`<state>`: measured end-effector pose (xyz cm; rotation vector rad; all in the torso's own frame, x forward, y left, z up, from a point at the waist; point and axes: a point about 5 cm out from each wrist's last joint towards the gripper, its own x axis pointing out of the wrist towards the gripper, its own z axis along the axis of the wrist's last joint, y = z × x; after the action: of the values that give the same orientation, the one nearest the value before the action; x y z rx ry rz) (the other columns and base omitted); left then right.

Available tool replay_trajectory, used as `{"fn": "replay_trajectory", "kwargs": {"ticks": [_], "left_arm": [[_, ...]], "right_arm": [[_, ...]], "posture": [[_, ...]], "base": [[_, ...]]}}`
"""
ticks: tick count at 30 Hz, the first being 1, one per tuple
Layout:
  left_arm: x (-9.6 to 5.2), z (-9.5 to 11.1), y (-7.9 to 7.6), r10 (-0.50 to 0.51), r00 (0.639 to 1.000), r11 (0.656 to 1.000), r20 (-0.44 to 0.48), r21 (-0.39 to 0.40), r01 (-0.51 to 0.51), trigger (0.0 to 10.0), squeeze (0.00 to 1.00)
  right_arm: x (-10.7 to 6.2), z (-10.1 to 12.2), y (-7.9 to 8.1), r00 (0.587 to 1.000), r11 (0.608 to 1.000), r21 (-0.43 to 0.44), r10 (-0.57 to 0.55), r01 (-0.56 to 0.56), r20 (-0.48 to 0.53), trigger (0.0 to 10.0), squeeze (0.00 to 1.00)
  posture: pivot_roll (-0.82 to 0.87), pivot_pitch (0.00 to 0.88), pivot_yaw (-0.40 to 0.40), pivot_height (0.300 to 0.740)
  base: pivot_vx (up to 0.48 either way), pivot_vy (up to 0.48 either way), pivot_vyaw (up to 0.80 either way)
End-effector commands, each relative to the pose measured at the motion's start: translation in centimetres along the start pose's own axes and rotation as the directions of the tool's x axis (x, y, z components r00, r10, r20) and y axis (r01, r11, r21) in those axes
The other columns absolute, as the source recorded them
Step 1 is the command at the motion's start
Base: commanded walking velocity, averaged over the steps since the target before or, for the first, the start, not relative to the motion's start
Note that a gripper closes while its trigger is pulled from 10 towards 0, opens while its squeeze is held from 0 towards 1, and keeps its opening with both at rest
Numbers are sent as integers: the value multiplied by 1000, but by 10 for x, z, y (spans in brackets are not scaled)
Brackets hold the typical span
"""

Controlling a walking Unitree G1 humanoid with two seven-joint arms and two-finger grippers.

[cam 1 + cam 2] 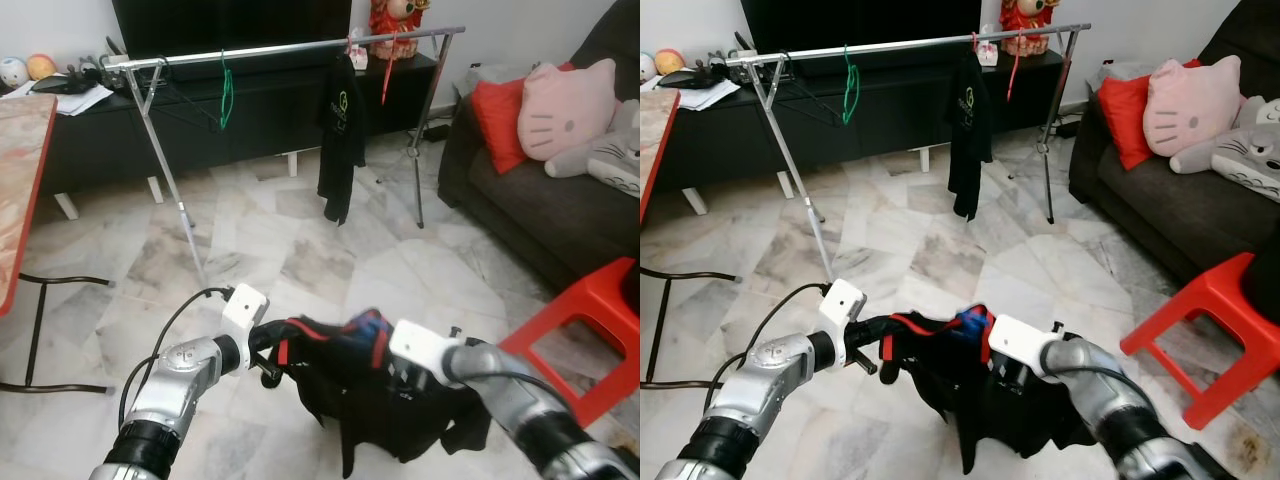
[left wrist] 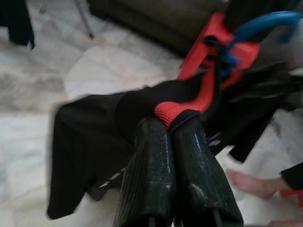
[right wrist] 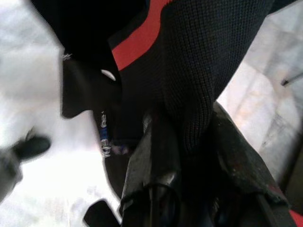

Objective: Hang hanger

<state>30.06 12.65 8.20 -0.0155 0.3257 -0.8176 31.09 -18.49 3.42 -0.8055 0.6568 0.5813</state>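
Hanger [image 2: 265, 23], blue, sits inside the black shirt [image 1: 370, 400] that your two grippers hold up between them, low in front of you over the marble floor [image 1: 300, 260]. Your left gripper [image 2: 176, 124] has its fingers pressed together on the shirt's red-trimmed edge. Your right gripper [image 3: 189, 142] has dark knit cloth bunched between its fingers, closed on the shirt.

Ahead of you stands the rail [image 1: 290, 47], well apart from the shirt, with open floor between. On it hang a green hanger [image 1: 226, 95], a second black shirt [image 1: 340, 135] near the middle, and a red hanger [image 1: 386, 75] just beside that. Behind the rail runs a dark TV cabinet [image 1: 200, 120].

To your right you have a red stool [image 1: 590, 320] close by your right arm, and beyond it a sofa [image 1: 560, 210] with a red cushion [image 1: 497, 120] and a pink cat pillow [image 1: 565, 105]. To your left is a table [image 1: 15, 190] edge. A person's bare foot [image 2: 248, 182] shows on the floor in the left wrist view.
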Motion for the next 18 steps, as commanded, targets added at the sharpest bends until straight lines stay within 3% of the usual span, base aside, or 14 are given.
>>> {"fn": "replay_trajectory", "kwargs": {"ticks": [1, 6, 8, 10, 18], "left_arm": [[-1, 7, -3, -24, 999, 1000, 29, -13, 24, 10000, 0], [-2, 16, -16, -96, 993, 995, 65, -24, 98, 10000, 0], [-2, 15, -19, -111, 992, 993, 61, -23, 112, 10000, 0], [0, 13, -25, -134, 990, 991, 52, -10, 135, 10000, 0], [5, 11, -39, -194, 980, 981, 50, 17, 193, 10000, 0]], "right_arm": [[-1, -2, -11, 998, 997, 53, -62, 62, -7, 0, 0], [6, 1, -6, 996, 983, 164, -91, 86, 25, 0, 0], [7, 6, -6, 992, 975, 204, -104, 89, 64, 0, 0], [7, 19, -7, 980, 952, 302, -105, 50, 167, 0, 0], [4, 32, -10, 951, 933, 359, -89, -24, 295, 0, 0]], "posture": [[-91, 0, -70, 740], [-82, 0, -71, 740], [-82, 0, -71, 740], [-78, 0, -67, 740], [-77, 0, -64, 740]], "base": [[0, 0, 0], [0, 0, 0], [0, 0, 0], [0, 0, 0], [0, 0, 0]]}}
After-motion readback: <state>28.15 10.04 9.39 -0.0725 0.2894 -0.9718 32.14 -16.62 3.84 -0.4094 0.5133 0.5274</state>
